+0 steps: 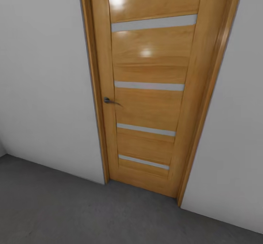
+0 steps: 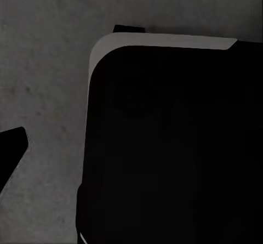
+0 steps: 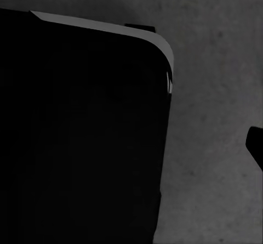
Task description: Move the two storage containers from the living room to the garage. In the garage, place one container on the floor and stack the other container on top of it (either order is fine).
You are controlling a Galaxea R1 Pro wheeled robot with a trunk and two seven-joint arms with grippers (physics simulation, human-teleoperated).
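Observation:
The two storage containers are out of view. I face a slatted light-wood door (image 1: 148, 90) set in a plain white wall (image 1: 44, 83) of the garage, with the dark grey concrete floor (image 1: 73, 214) in front of it. In the left wrist view one dark fingertip (image 2: 12, 156) pokes in at the picture's edge over the floor, far from the middle, with nothing against it. The right wrist view has a matching dark fingertip (image 3: 256, 148) at its edge, also bare. Both arms hang low beside my base.
The door is closed, and its grey lever handle (image 1: 109, 100) sits on its left side. A corner of my black base (image 2: 170, 145) (image 3: 82, 134) with a pale rounded rim lies close beside each gripper. Grey floor stretches between me and the door.

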